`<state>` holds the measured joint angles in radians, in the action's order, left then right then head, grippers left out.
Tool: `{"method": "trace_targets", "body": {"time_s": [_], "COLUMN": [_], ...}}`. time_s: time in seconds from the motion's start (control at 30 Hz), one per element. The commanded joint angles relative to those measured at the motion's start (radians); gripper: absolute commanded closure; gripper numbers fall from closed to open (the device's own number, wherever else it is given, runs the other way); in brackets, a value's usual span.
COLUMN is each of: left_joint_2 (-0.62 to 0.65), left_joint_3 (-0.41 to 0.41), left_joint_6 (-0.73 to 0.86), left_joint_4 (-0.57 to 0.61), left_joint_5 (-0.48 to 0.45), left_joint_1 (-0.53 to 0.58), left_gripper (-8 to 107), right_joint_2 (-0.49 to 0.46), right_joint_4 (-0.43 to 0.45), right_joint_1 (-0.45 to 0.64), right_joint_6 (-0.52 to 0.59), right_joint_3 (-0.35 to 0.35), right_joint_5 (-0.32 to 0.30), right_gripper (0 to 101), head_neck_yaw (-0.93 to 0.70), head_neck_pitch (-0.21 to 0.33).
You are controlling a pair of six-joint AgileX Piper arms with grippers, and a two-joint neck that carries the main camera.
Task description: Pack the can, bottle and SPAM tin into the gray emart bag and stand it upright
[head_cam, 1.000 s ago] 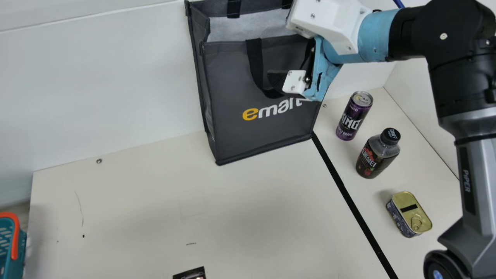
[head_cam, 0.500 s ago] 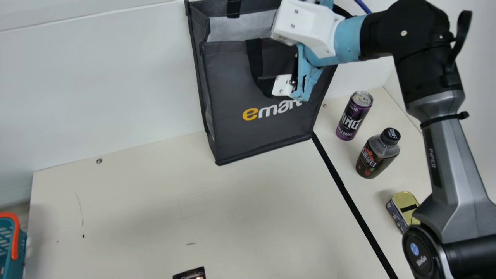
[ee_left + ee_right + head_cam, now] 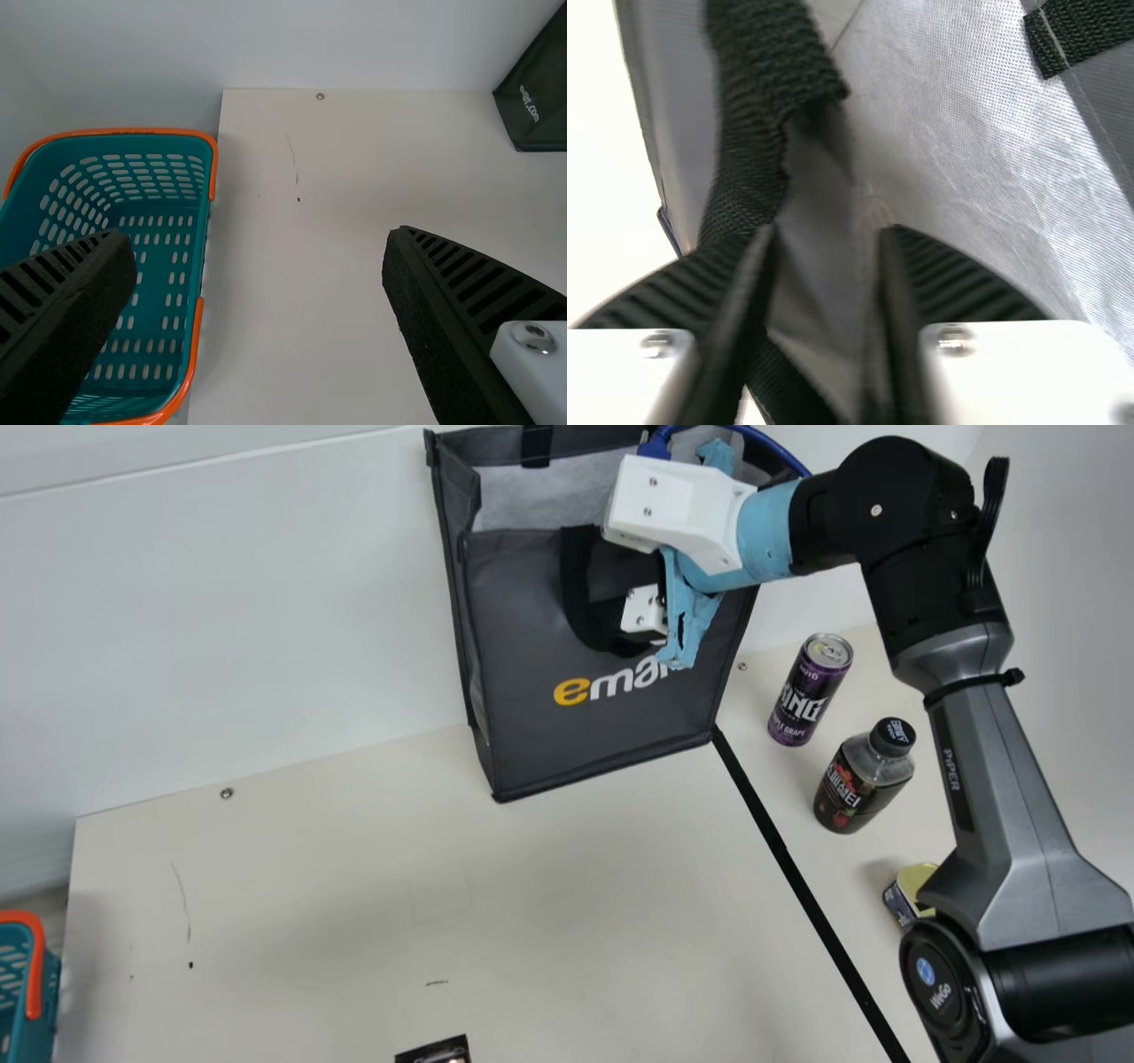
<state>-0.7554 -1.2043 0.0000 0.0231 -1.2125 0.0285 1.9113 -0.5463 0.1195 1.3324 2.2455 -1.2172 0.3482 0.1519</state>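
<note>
In the main view, the right arm (image 3: 1010,824) has just shifted toward 9 o'clock, its fingers (image 3: 691,283) at the front handle (image 3: 576,589) of the gray emart bag (image 3: 549,735), whose front rim now dips slightly. They're parted; I can't make out any grip on fabric. Probably it's readying the bag's mouth. From the bag, the can (image 3: 810,689) stands just past 3 o'clock, the bottle (image 3: 861,779) at 4, the SPAM tin (image 3: 902,896) between 4 and 5, all unpacked. The left fingers (image 3: 478,297) hang apart.
</note>
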Motion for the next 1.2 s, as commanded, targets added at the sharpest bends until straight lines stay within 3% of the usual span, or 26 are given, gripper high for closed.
{"method": "trace_targets", "body": {"time_s": [0.0, 0.07, 0.1, 0.6, 1.17], "left_joint_2": [0.0, 0.0, 0.0, 0.0, 0.0], "left_joint_3": [0.0, 0.0, 0.0, 0.0, 0.0], "left_joint_6": [0.0, 0.0, 0.0, 0.0, 0.0], "left_joint_4": [0.0, 0.0, 0.0, 0.0, 0.0], "left_joint_5": [0.0, 0.0, 0.0, 0.0, 0.0], "left_joint_1": [0.0, 0.0, 0.0, 0.0, 0.0], "left_gripper": [9, 9, 9, 9, 9], "right_joint_2": [0.002, 0.003, 0.004, -0.04, -0.198], "right_joint_4": [-0.009, -0.014, -0.017, -0.06, -0.049], "right_joint_1": [0.002, 0.003, 0.005, 0.021, 0.006], "right_joint_6": [0.004, 0.009, 0.012, 0.036, -0.001], "right_joint_3": [-0.001, -0.003, -0.004, -0.039, -0.119], "right_joint_5": [-0.003, -0.003, -0.003, -0.003, -0.003], "right_gripper": [87, 100, 101, 101, 101], "head_neck_yaw": [0.001, 0.001, 0.001, 0.001, 0.001], "head_neck_pitch": [0.023, 0.023, 0.023, 0.023, 0.023]}}
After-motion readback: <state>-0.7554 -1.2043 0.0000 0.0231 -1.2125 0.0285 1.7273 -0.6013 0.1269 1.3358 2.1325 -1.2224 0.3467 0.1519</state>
